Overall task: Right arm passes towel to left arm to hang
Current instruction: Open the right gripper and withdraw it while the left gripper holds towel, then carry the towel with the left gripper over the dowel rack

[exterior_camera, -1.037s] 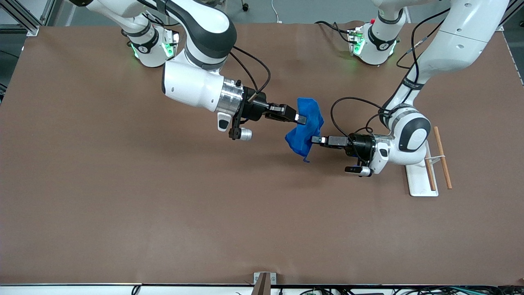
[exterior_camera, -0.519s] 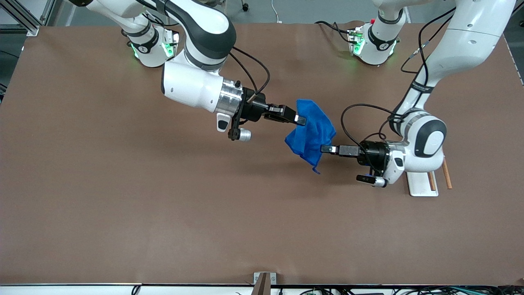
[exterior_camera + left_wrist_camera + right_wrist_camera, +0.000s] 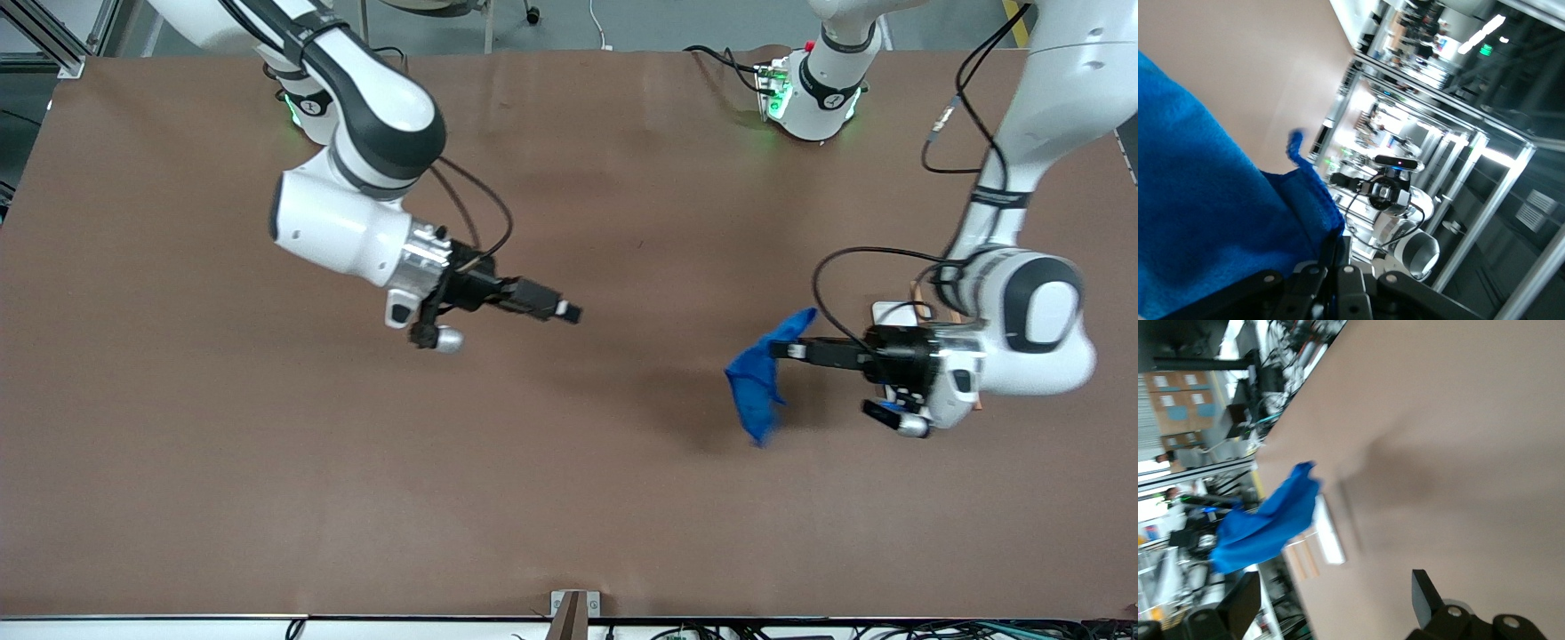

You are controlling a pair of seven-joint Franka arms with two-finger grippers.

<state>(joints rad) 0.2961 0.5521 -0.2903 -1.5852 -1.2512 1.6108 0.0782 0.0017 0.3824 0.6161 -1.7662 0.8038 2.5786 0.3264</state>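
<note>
- The towel (image 3: 757, 388) is off the table and in the air, hanging from the left gripper (image 3: 794, 349), which is clamped on its upper edge (the left wrist view shows blue cloth bunched right between the fingers).
- From that pinch the towel droops in a loose fold, one corner sticking up, the rest sagging to a point above the table (image 3: 569, 498).
- The right gripper (image 3: 573, 312) is well apart from the towel, over bare table toward the right arm's end, and its fingers stand parted with nothing between them.
- The white rack base (image 3: 892, 312) sits just beside the towel, mostly hidden under the left arm's wrist.
- It looks soft, light and floppy, so I'd expect it to swing and drape rather than hold any shape.
- A grip on the hemmed edge seems safest for laying it over a bar.
</note>
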